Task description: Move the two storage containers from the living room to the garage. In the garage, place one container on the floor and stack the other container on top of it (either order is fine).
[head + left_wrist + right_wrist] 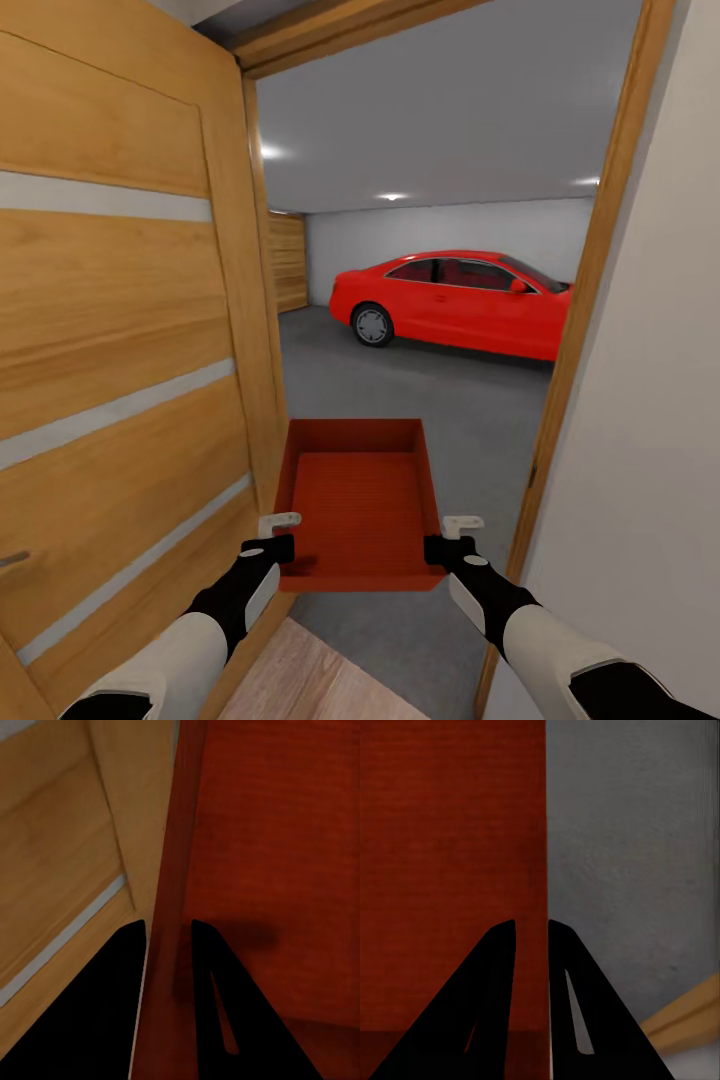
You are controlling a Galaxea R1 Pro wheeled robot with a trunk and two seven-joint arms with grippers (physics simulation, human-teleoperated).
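I hold one orange-red storage container [360, 500] level in front of me, in the doorway into the garage. My left gripper [274, 542] is shut on its left wall near the front corner, and my right gripper [446, 545] is shut on its right wall. In the left wrist view the black fingers [112, 1005] straddle the thin red wall [169, 915]. The right wrist view has the fingers [491, 1005] pinching the container's right wall [546, 855] over the grey concrete floor [630, 870]. The bin is empty with a ribbed bottom.
An open wooden door [120, 350] with pale stripes stands close on my left. The wooden door frame [580, 300] and a white wall are close on my right. A red car [455, 300] is parked ahead on the garage floor [420, 380]. Light wood planks [310, 680] lie underfoot.
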